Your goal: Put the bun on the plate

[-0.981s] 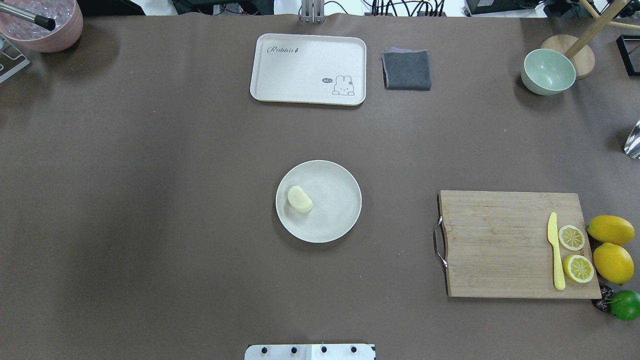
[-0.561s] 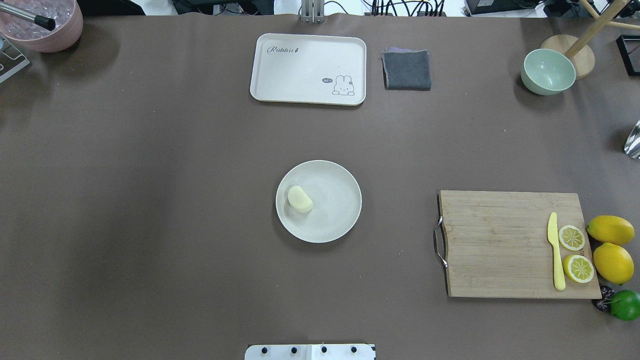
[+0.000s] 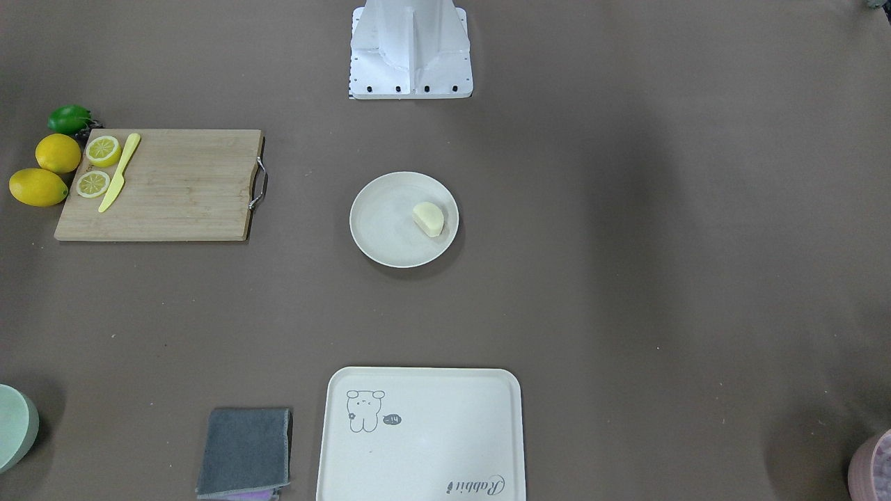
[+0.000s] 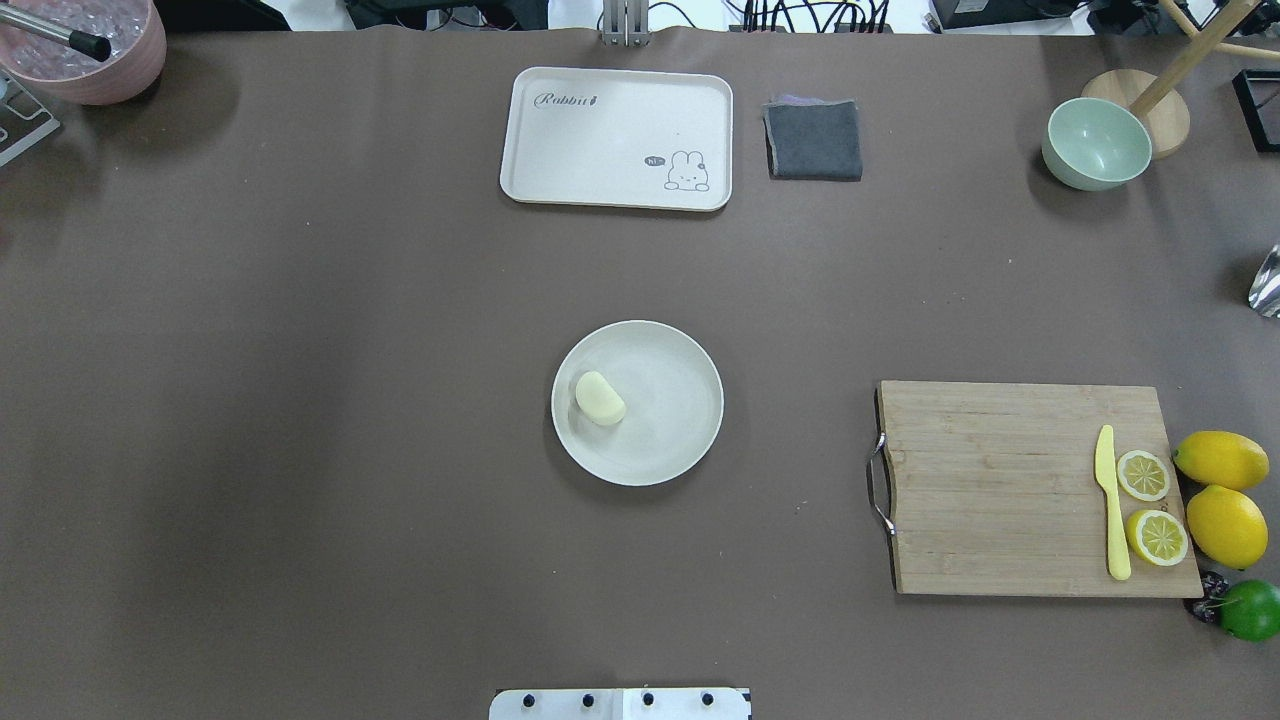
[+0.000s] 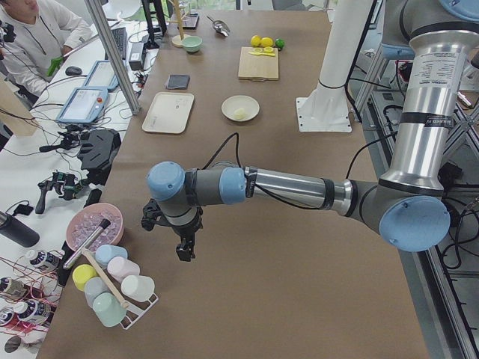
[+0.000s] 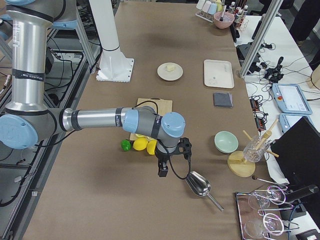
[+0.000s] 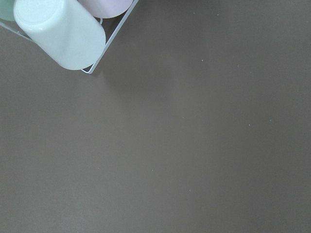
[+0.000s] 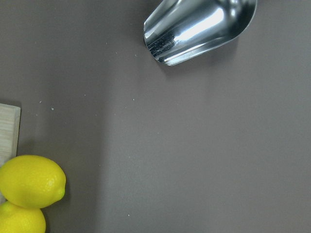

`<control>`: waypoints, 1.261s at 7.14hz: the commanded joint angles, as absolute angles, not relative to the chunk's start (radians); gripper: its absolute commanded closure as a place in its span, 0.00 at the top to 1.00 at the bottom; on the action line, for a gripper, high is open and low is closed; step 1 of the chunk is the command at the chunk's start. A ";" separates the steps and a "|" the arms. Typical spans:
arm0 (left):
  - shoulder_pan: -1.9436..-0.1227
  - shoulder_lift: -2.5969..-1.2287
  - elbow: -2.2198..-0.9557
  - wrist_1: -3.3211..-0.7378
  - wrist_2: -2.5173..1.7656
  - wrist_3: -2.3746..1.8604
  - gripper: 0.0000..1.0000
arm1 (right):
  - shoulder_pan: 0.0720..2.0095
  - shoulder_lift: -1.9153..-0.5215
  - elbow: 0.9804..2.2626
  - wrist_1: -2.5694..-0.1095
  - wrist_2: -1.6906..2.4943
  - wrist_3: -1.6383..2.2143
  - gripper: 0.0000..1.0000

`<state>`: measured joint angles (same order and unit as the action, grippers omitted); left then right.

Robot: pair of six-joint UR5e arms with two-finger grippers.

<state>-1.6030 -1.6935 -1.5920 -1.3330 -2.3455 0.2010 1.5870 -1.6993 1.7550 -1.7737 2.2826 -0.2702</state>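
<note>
1. Close by the robot, at the near edge of the tabletop (image 4: 300, 500), sits its white base (image 4: 620, 703).
2. Out at the two ends of the tabletop hang the arms. The left claw (image 5: 183, 253) points down over a bare spot beside a rack of cups (image 7: 58, 34). The right claw (image 6: 162, 172) points down near a shiny scoop (image 8: 199, 29) and the lemons (image 8: 31, 182). Only the side views show them, so I cannot tell if either claw is open or closed. Neither one has the bun.
3. Farther out, in the middle, is the round plate (image 4: 670, 440). The bun (image 4: 600, 398) lies on it, inside the rim, on the robot's left half. The job looks done.
4. I think the bun is light and soft and would squash easily. A claw should pinch it gently across its round sides, low down, not on the flat end. It looks smooth, so it might slip or roll.
5. Off to the robot's right, about as far out, is a wooden board (image 4: 1000, 480). A yellow knife (image 4: 1110, 510) and two lemon slices (image 4: 1143, 475) lie on it. The lemons are just beside it.
6. Farthest away are a tray with a bunny (image 4: 610, 140), a grey cloth (image 4: 813, 140), a green bowl (image 4: 1095, 145) and a pink bowl (image 4: 90, 50).
</note>
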 commanded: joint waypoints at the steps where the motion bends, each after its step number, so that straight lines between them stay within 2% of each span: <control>1: -1.603 -1.694 -1.591 -1.333 -2.345 0.201 0.98 | 1.589 -1.692 1.744 -1.720 2.290 -0.270 1.00; 9: -1.603 -1.694 -1.597 -1.333 -2.347 0.201 0.98 | 1.589 -1.715 1.740 -1.715 2.296 -0.285 1.00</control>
